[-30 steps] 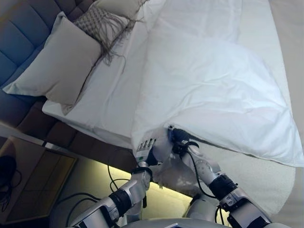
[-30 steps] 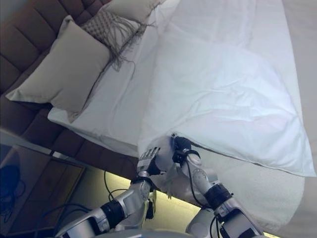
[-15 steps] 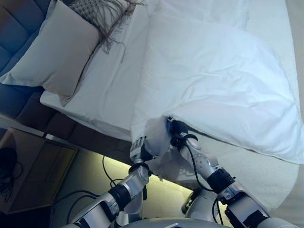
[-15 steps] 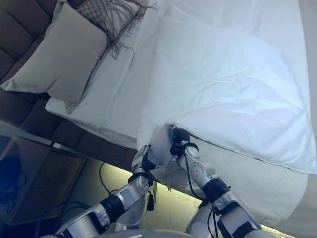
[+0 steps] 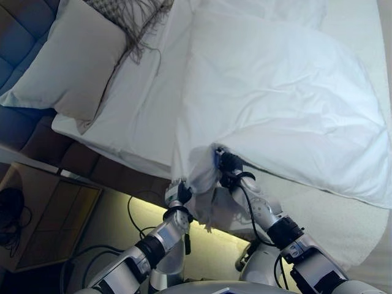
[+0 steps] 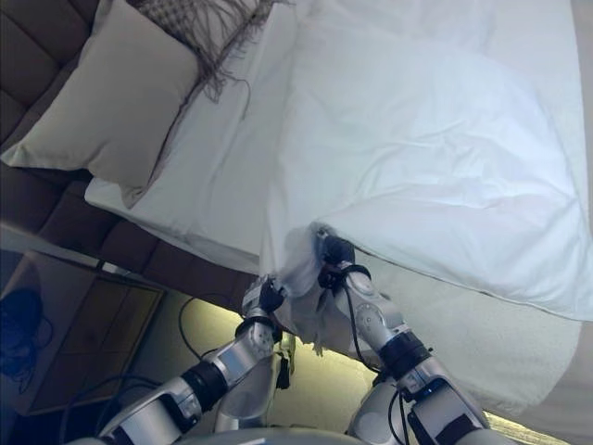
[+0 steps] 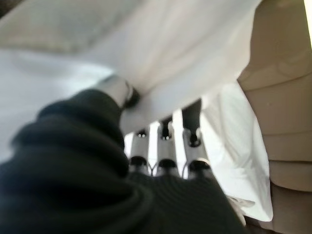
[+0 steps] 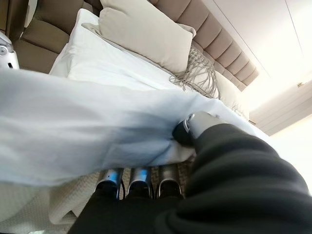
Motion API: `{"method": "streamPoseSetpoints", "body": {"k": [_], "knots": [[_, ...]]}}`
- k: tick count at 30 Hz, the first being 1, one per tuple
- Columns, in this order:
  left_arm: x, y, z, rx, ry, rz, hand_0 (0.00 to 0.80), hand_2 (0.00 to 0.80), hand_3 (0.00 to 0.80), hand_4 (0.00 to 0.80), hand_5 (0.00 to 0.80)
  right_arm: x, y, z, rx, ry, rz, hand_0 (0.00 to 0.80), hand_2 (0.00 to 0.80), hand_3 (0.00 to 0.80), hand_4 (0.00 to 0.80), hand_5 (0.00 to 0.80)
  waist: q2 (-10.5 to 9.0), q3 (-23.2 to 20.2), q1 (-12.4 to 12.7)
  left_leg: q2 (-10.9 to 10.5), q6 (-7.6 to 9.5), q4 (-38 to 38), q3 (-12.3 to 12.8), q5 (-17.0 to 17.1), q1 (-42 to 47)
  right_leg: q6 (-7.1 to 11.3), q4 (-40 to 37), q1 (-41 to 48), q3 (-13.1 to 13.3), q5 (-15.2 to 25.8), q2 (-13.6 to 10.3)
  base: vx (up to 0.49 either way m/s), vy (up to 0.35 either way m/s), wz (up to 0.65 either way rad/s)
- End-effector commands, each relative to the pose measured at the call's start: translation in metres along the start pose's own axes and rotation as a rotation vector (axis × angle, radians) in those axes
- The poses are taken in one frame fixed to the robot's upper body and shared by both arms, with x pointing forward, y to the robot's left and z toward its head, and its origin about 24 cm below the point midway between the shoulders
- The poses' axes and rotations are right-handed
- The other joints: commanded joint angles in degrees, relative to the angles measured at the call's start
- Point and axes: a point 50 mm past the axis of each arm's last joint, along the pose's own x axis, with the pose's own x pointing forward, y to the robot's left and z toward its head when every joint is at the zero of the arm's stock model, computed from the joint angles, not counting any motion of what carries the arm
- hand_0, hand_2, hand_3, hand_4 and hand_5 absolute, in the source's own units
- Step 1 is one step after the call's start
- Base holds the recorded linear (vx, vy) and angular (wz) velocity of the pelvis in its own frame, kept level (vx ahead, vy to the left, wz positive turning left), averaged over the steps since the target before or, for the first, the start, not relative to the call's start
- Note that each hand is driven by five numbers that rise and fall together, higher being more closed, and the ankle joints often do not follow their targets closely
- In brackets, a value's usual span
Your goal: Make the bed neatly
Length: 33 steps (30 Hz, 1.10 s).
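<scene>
A white duvet (image 5: 275, 104) lies rumpled across the bed, and its near corner (image 5: 199, 166) hangs over the bed's side edge. My left hand (image 5: 177, 193) is below that corner. In the left wrist view its thumb (image 7: 117, 90) presses the cloth against the fingers (image 7: 165, 134) under it. My right hand (image 5: 226, 164) is shut on the same corner a little further along. There its thumb (image 8: 192, 122) pinches the duvet (image 8: 73, 131) over the fingers (image 8: 139, 178). Both hands are close together at the bed's edge.
A beige pillow (image 5: 73, 61) and a fringed cushion (image 5: 138, 12) lean on the padded headboard (image 5: 18, 30). A white sheet (image 5: 141, 110) lies bare between pillow and duvet. The textured mattress cover (image 5: 331, 214) shows at the right. A wooden nightstand (image 5: 43, 220) stands at lower left.
My left hand has gone from open beside the duvet corner to under it, taking hold. The corner still hangs about as low over the edge. The view has shifted slightly.
</scene>
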Motion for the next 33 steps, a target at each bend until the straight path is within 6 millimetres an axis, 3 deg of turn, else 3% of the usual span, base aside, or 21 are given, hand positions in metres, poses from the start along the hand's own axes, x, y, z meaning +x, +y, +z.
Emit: {"method": "streamPoseSetpoints", "body": {"k": [1, 7, 12, 13, 14, 23, 33], "knots": [[0.003, 0.010, 0.014, -0.037, -0.078, 0.016, 0.800, 0.800, 0.800, 0.800, 0.800, -0.002, 0.074, 0.055, 0.107, -0.212, 0.285, 0.800, 0.800, 0.800, 0.800, 0.800, -1.40, 0.9, 1.3, 5.7, -0.20, 5.0, -1.8, -0.4, 0.2, 8.59, -25.7, 3.4, 1.2, 31.3, -5.3, 0.000, 0.000, 0.00], [0.004, 0.011, 0.013, -0.059, -0.091, 0.016, 0.800, 0.800, 0.800, 0.800, 0.800, -0.002, 0.073, 0.052, 0.107, -0.200, 0.281, 0.800, 0.800, 0.800, 0.800, 0.800, -1.23, 0.8, 1.3, 5.7, -0.20, 4.5, -1.6, -0.2, 0.4, 8.57, -25.7, 3.5, 1.2, 31.3, -5.4, 0.000, 0.000, 0.00], [0.002, 0.011, 0.018, -0.066, -0.143, 0.022, 0.800, 0.800, 0.800, 0.800, 0.800, -0.003, 0.068, 0.046, 0.124, -0.189, 0.262, 0.800, 0.800, 0.800, 0.800, 0.800, -1.16, 0.4, 1.5, 5.9, -0.13, 3.2, 0.0, 0.6, 1.2, 8.43, -25.8, 5.4, -1.1, 31.1, -5.7, 0.005, 0.001, 0.01], [0.001, 0.010, 0.017, -0.065, -0.147, 0.029, 0.800, 0.800, 0.800, 0.800, 0.800, -0.002, 0.066, 0.042, 0.116, -0.179, 0.248, 0.455, 0.455, 0.455, 0.455, 0.455, -1.18, 0.2, 1.6, 5.7, -0.11, 3.0, -0.1, 0.6, 1.5, 8.43, -25.8, 5.9, -1.4, 31.1, -5.8, 0.035, 0.027, 0.06], [0.000, 0.009, 0.017, -0.066, -0.148, 0.043, 0.800, 0.800, 0.800, 0.800, 0.800, -0.002, 0.064, 0.039, 0.115, -0.168, 0.243, 0.000, 0.000, 0.000, 0.000, 0.000, -1.19, 0.0, 1.7, 5.5, -0.10, 2.8, -0.2, 0.6, 1.8, 8.46, -26.0, 6.3, -1.6, 31.2, -5.8, 0.053, 0.042, 0.09], [0.004, 0.025, 0.003, -0.058, -0.101, 0.188, 0.800, 0.800, 0.800, 0.800, 0.800, -0.008, 0.057, 0.002, 0.204, -0.063, 0.286, 0.000, 0.000, 0.000, 0.000, 0.000, -2.22, -3.0, 2.2, 6.4, -0.48, 0.0, 1.0, 0.8, 6.1, 8.46, -29.1, 11.3, -3.4, 30.6, -3.8, 0.078, -0.008, 0.04], [0.008, 0.049, -0.042, -0.034, 0.048, 0.321, 0.800, 0.800, 0.800, 0.800, 0.800, -0.021, 0.046, -0.037, 0.291, 0.047, 0.286, 0.000, 0.000, 0.000, 0.000, 0.000, -3.09, -7.1, 1.9, 6.6, -0.71, -3.7, 3.0, 0.8, 13.1, 8.30, -32.3, 18.3, -4.5, 29.5, -1.7, 0.115, 0.025, -0.02]]}}
